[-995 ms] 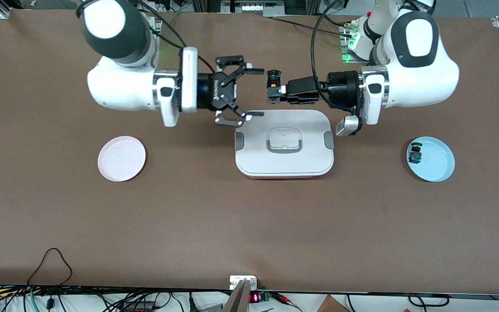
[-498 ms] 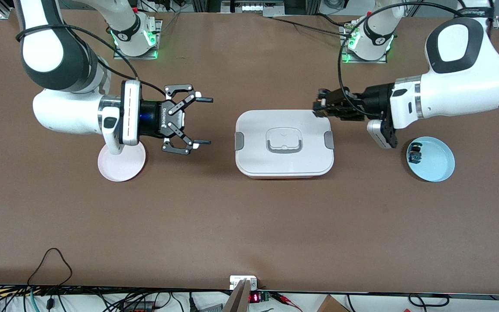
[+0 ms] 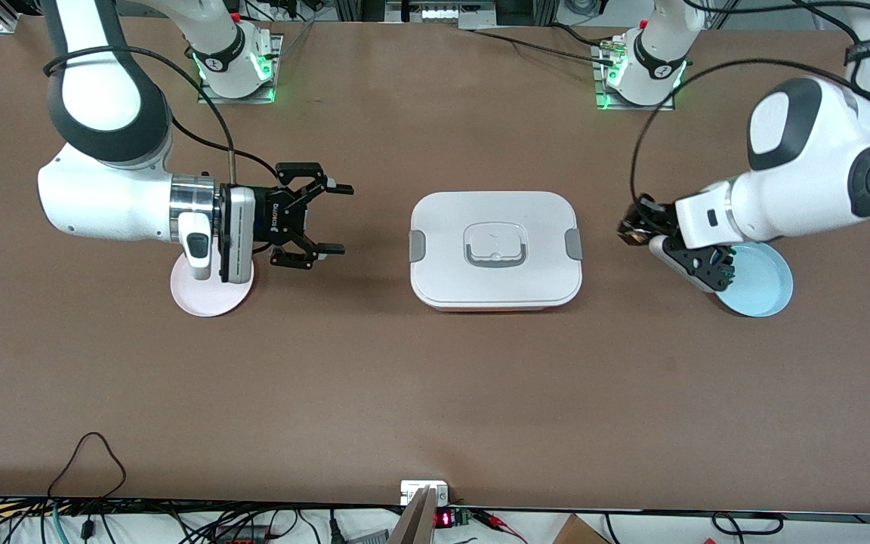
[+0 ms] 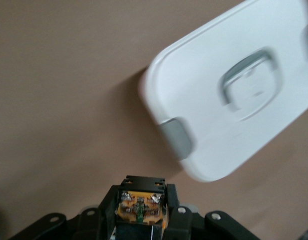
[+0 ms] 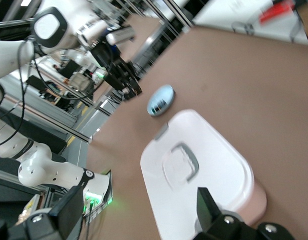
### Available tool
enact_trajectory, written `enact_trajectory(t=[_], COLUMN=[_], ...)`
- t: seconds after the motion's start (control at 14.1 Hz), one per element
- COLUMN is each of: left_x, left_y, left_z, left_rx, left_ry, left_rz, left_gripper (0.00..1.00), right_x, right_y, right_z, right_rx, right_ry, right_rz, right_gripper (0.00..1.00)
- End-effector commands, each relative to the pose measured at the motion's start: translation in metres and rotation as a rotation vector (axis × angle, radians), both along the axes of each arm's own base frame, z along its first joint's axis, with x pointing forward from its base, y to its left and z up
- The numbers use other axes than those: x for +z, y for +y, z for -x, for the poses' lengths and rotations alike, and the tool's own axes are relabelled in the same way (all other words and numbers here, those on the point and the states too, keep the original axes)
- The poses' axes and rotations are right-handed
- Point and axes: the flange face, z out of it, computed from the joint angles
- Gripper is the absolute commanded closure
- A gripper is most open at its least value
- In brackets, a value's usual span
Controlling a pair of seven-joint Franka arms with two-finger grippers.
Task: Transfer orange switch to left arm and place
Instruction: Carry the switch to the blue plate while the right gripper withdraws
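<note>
Two arms sit well apart from the box (image 3: 495, 251), one toward each end of the table. The left gripper (image 3: 629, 228) hangs just beside the box's end toward the left arm, between the box and the blue plate (image 3: 771, 291), and its fingers are clamped on the orange switch (image 4: 140, 209). The left wrist view shows the part pinched between the black pads, yellowish contacts facing the camera, with the box's grey side clip (image 4: 178, 137) near it. The right gripper (image 3: 327, 219) hovers over bare table between the pink plate (image 3: 205, 296) and the box, its fingers spread wide and holding nothing. In the right wrist view the box's lid handle (image 5: 180, 161) lies ahead of those parted fingers.

The switch is therefore now on the left arm's side of the box, so the handover seems already done. The box itself is a small risk, as I judge it: the left gripper is well above the lid, and a straight sweep toward the blue plate should clear it. The switch is tiny, so a slightly misaligned release over the blue plate could let it slip and drop onto the table.
</note>
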Motion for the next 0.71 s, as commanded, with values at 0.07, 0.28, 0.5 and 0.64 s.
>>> enact_trajectory(t=[0.07,0.28,0.5,0.64], left_x=[-0.057,-0.09,-0.123,-0.151], left_y=[0.097,0.169,0.219,0.247], left_z=[-0.024,-0.029,-0.023,-0.018], left_rx=[-0.332,-0.551,-0.766,-0.871], left_ry=[-0.025,-0.07,-0.083,-0.118], left_rz=[-0.108,-0.126,-0.105,-0.049], left_gripper=[0.78,0.78,0.78,0.73], right_x=[-0.004,-0.007,-0.006,0.011], right_y=[-0.024,-0.047,-0.085,-0.109], right_z=[0.004,0.005,0.008,0.008], right_rx=[-0.112,-0.226,-0.392,-0.396], right_ry=[0.223,0.281,0.373,0.378], right_rz=[0.26,0.608,0.939,1.089], right_gripper=[0.0,0.0,0.0,0.0])
